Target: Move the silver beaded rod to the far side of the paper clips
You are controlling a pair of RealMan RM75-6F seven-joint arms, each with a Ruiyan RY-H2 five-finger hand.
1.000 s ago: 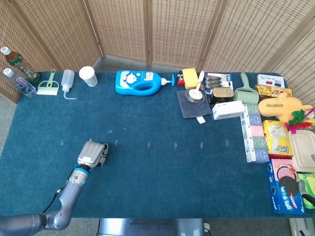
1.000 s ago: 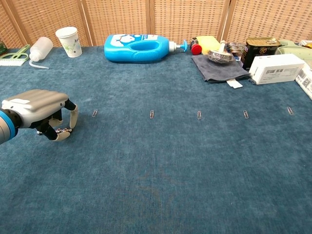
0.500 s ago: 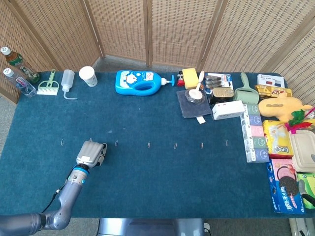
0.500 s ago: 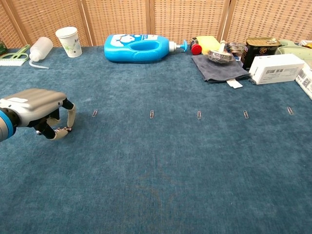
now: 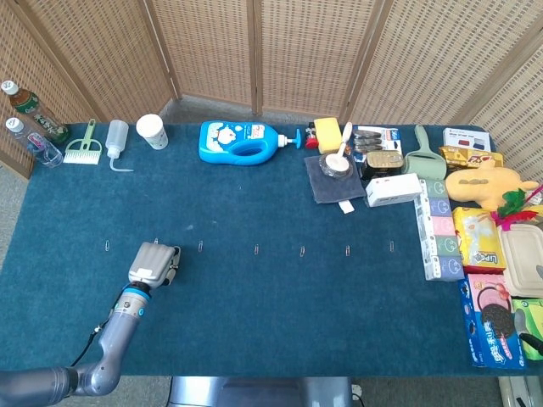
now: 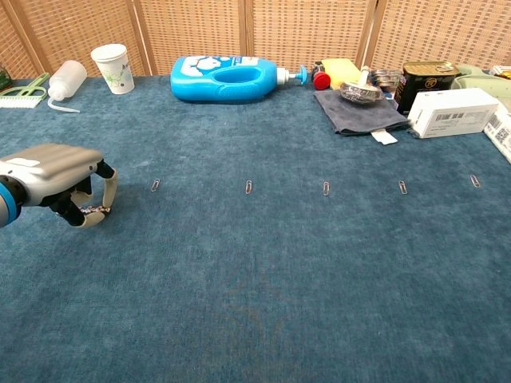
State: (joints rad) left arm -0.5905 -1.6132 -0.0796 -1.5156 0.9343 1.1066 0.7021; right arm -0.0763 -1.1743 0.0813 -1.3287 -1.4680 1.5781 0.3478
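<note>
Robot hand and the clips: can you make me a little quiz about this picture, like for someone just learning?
1. True or false: the left hand holds the silver beaded rod in its fingertips.
2. What big blue thing lies at the back of the table? A) a bucket B) the blue detergent bottle C) a shoe
3. Fill in: the paper clips lie in a ___ across the table.

Key: 1 true. 2 B. 3 row. The right hand is only just in the head view.
</note>
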